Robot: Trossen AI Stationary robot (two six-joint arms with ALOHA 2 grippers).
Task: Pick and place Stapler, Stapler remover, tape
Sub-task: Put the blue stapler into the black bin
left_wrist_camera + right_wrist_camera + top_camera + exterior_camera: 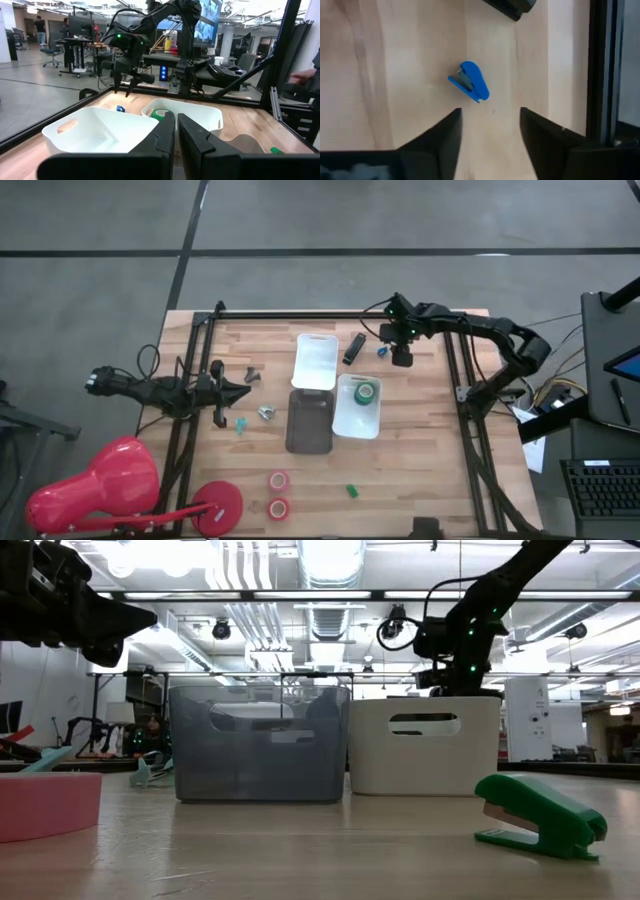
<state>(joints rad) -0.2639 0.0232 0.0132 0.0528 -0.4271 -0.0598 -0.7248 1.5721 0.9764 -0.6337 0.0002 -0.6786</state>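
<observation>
The right end effector (490, 135) hangs released above the far right part of the counter (420, 460), its two dark fingers spread with bare wood between them and a small blue stapler (470, 81) lying just beyond the gap, apart from both fingers. In the high view the same right end effector (402, 358) sits just beside that blue piece and near the black stapler (354, 348). My reading is that the step in hand is the approach to pick the small blue stapler; the next move calls for coming down until the fingers straddle its narrow body, turning the wrist so they close across its short width, since it lies askew to the gap. It is smooth moulded plastic, rounded at one end with a metal mouth, and may slide on the planked wood. The left end effector (175, 140) waits clenched over the left side of the counter. Outward, a white tray (357, 406) holds the green tape (365, 391), a hollow ring; a second white tray (315, 361) and a translucent grey tray (309, 420) stand beside it. Two red tape rolls (278, 493) lie at the near edge, with a green stapler (540, 815), glossy and wedge-shaped, near them
</observation>
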